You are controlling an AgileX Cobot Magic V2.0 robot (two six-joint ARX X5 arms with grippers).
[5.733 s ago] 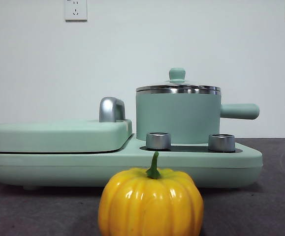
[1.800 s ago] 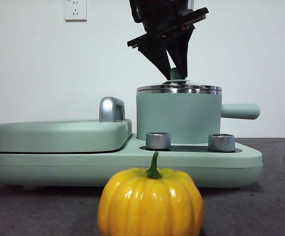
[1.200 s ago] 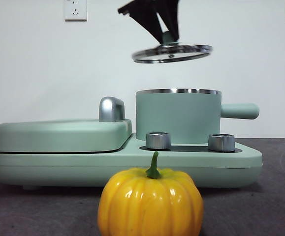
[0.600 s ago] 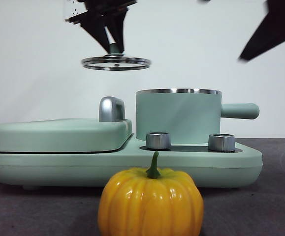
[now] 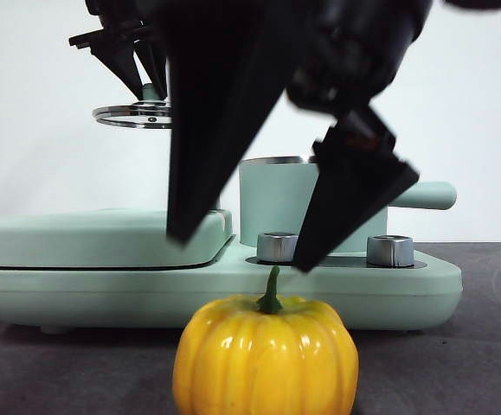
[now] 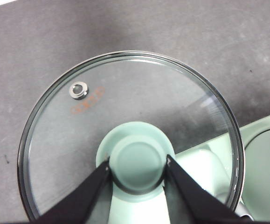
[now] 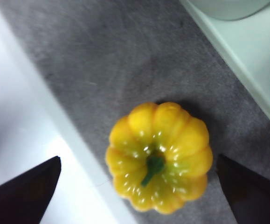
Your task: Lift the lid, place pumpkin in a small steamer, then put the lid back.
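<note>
Above the wide griddle cover (image 5: 103,238), well clear of the small steamer (image 5: 293,203), the left gripper (image 6: 137,168) holds the lid (image 6: 130,135) in the air with its jaws clamped on the mint-green knob. Within the last second and a half the lid has gone from seated on the pot to raised, then carried sideways; the steel rim of the steamer now stands uncovered. The first step of the task can therefore be judged complete.

The second change is the arrival of the right gripper (image 5: 237,251). Half a second ago it showed only as a dark tip at the upper edge of the front view; it now fills the foreground, jaws spread wide apart, directly over the pumpkin (image 5: 266,356). The right wrist view confirms this: the pumpkin (image 7: 159,156) lies between the two jaw tips, untouched, on the grey table (image 7: 102,60) beside the appliance base. It has not moved.

The next step is likely to be a descent and closure on the ribbed body. The glossy surface may slip under a light grip.
</note>
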